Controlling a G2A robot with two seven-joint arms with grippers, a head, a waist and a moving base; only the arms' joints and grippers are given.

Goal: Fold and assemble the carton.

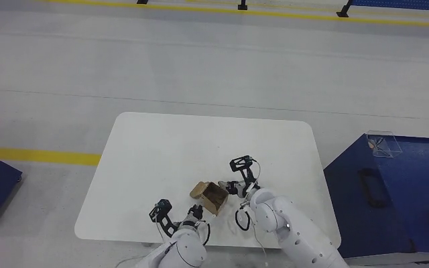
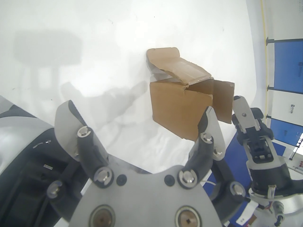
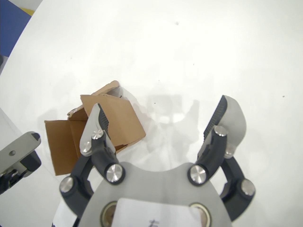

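A small brown carton (image 1: 211, 195) stands upright near the front edge of the white table (image 1: 201, 141), partly formed, with one end open and a creased flap sticking out. My left gripper (image 1: 178, 211) stands open just in front of the carton (image 2: 180, 109). One of the left gripper's (image 2: 139, 116) fingers (image 2: 209, 121) overlaps the carton's near corner; whether it touches I cannot tell. My right gripper (image 1: 236, 175) is open beside the carton (image 3: 118, 121), on its right. One finger (image 3: 97, 119) of the right gripper (image 3: 162, 109) is over the box's side.
The table's back half and left side are bare. A blue cabinet (image 1: 382, 194) stands off the table's right edge, with a clear plastic container (image 1: 383, 143) on top. The front table edge runs close under both arms.
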